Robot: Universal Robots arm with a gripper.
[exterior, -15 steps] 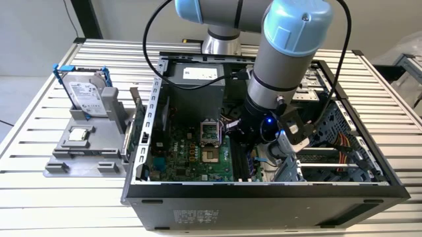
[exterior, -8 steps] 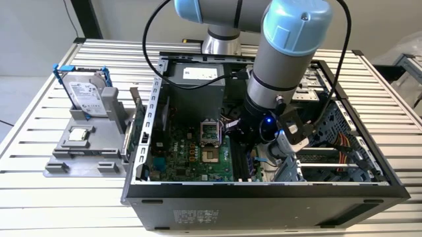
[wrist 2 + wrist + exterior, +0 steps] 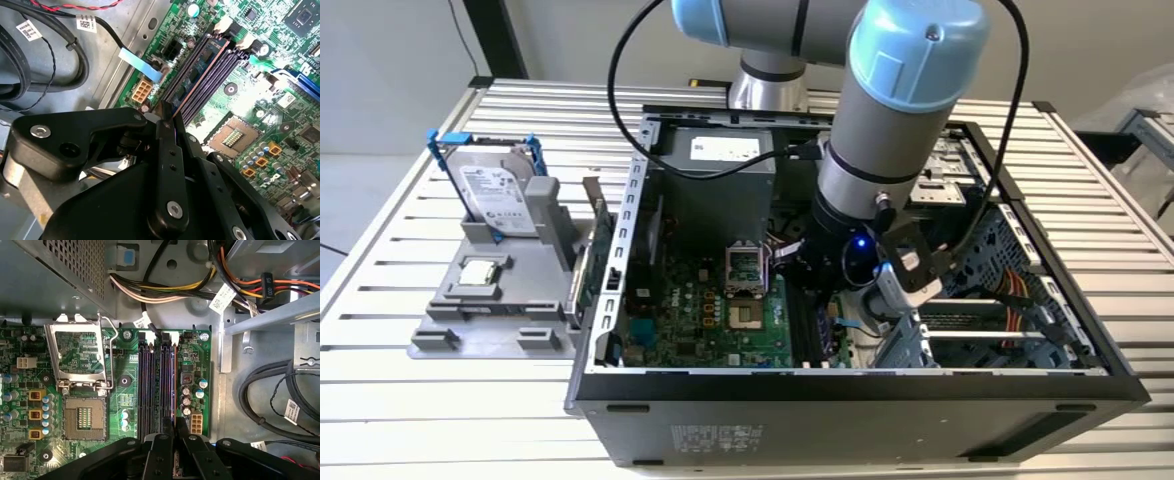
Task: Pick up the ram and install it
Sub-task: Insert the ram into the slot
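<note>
The ram is a slim dark stick with a copper-coloured edge. It stands on edge along the outermost of the black motherboard slots, beside the row of capacitors; I cannot tell how deep it sits. In the first wrist view the ram runs as a thin line away from the fingers. My gripper is shut on the stick's near end, its black fingers pressed close on both sides. In the exterior view the gripper reaches down inside the open computer case, over the green motherboard.
An open processor socket with its raised metal frame lies beside the slots. Black cables and coloured power wires crowd the case's other side. Outside the case, a grey fixture holds a silver hard drive and a square chip.
</note>
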